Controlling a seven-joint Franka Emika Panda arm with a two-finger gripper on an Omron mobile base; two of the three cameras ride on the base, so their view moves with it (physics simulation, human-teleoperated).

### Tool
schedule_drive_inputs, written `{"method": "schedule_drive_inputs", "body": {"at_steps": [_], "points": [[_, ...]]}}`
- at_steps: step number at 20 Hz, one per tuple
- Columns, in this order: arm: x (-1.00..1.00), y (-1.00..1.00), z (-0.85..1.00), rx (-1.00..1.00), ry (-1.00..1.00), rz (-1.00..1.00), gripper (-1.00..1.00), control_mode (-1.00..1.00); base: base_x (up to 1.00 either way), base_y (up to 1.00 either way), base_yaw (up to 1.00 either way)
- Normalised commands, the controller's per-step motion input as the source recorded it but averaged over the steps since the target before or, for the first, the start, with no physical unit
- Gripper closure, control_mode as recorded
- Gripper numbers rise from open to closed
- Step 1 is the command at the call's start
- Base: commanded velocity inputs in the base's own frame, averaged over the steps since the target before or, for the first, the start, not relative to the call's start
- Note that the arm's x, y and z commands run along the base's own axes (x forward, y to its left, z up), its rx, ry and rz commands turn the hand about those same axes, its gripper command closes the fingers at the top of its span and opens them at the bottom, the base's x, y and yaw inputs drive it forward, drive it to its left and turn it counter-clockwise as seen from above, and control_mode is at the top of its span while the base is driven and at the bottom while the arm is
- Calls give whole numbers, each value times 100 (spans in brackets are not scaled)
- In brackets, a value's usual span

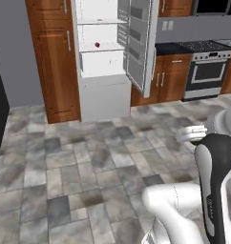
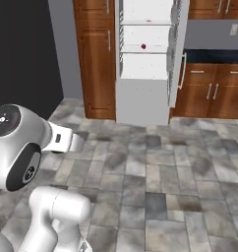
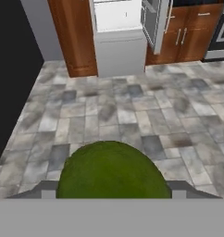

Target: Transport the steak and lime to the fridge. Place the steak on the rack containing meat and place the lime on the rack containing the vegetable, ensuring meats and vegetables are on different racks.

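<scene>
The dark green lime sits between my two fingertips, and my gripper is shut on it above the tiled floor. Ahead, the fridge stands open, its door swung to the right. A small red vegetable lies on the lower white shelf. Above it is the higher white shelf, where a tiny mark shows that is too small to identify. My hand is well short of the fridge. The steak is out of view.
Brown wood cabinets flank the fridge on the left. Lower cabinets and a steel oven stand to its right. A black wall borders the far left. Grey tiled floor stretches between me and the fridge.
</scene>
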Motion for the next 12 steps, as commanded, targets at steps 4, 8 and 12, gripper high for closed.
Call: {"method": "schedule_drive_inputs", "body": {"at_steps": [4,8,12], "points": [[0,0,0,0,0,0,100,100,100,2,-7],[0,0,0,0,0,0,100,100,100,10,-8],[0,0,0,0,0,0,100,100,100,44,-13]]}}
